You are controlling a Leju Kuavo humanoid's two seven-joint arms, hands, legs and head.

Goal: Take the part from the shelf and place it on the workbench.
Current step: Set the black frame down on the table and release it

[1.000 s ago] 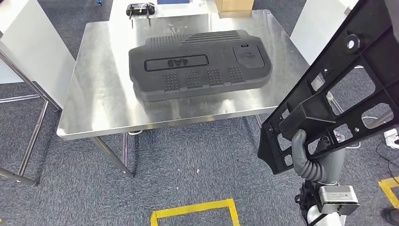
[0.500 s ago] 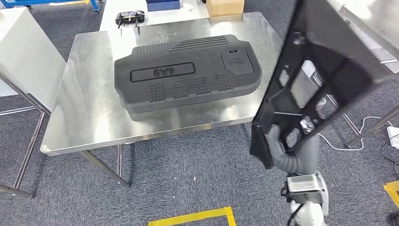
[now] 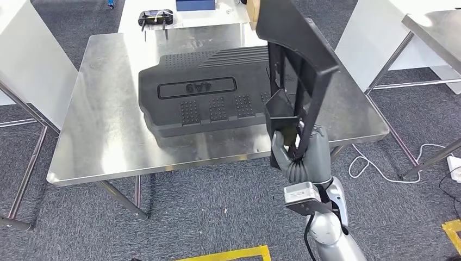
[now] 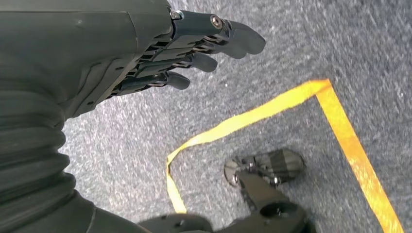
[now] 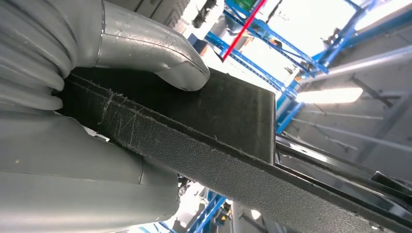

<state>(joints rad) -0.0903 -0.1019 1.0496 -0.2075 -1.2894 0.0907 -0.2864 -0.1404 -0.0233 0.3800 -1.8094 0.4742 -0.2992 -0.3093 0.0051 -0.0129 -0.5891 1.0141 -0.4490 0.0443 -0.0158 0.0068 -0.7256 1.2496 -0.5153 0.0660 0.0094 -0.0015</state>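
My right hand [image 3: 301, 155] grips the lower end of a black plastic frame part [image 3: 296, 65] and holds it upright, edge-on to the head view, over the front right part of the steel workbench [image 3: 103, 147]. The right wrist view shows my thumb [image 5: 160, 53] pressed on the part's black edge [image 5: 228, 141]. A large black moulded cover [image 3: 206, 100] lies flat on the workbench, behind the held part. My left hand [image 4: 160, 53] hangs over the carpet, fingers straight and apart, holding nothing.
A dark handheld controller [image 3: 156, 17] and a cardboard box [image 3: 253, 11] sit at the far edge of the tables. White tables stand at left [image 3: 27, 65] and right [image 3: 380, 32]. Yellow floor tape [image 3: 228, 254] marks the carpet; a white cable [image 3: 375, 168] lies at the right.
The camera has shifted, so the whole scene moved. My right hand has swung the frame part from the right side inward and turned it edge-on over the workbench's front right.
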